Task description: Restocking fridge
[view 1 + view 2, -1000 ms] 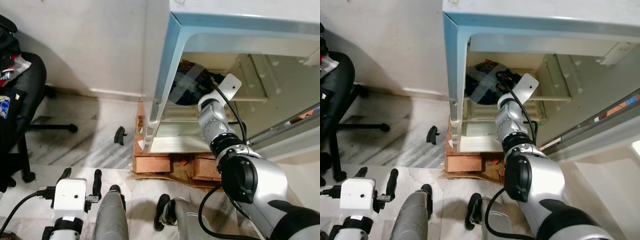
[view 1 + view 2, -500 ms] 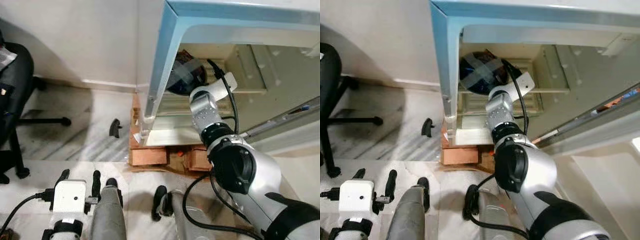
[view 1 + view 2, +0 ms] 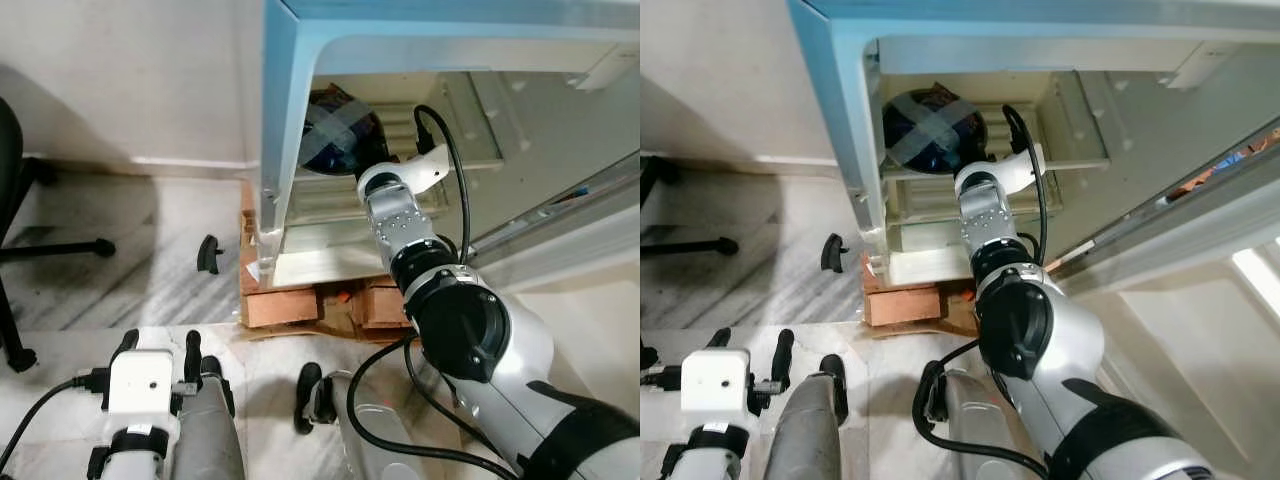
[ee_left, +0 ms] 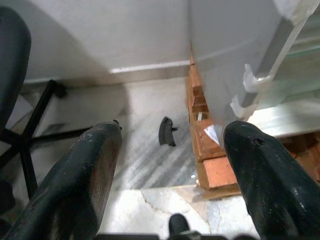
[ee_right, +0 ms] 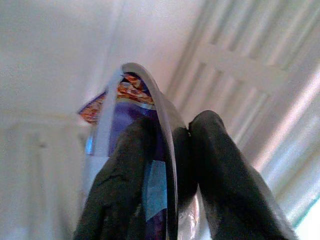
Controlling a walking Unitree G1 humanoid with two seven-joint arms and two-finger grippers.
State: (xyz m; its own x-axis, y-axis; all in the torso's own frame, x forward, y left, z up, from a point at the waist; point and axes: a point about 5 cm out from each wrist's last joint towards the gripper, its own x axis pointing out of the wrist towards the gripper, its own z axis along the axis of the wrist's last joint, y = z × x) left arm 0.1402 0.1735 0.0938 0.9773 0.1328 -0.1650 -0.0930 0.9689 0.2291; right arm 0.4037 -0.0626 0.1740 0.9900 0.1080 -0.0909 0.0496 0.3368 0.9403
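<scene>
One pale blue open fridge [image 3: 285, 120] is holding one dark blue taped bowl [image 3: 335, 140], sitting over two red-brown brick blocks [image 3: 280, 305].

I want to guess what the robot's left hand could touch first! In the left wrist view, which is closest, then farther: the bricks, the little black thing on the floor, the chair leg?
1. Bricks, beside the left hand, under the fridge.
2. Little black thing, on the floor ahead.
3. Chair leg, off to the side by the wall.
</scene>
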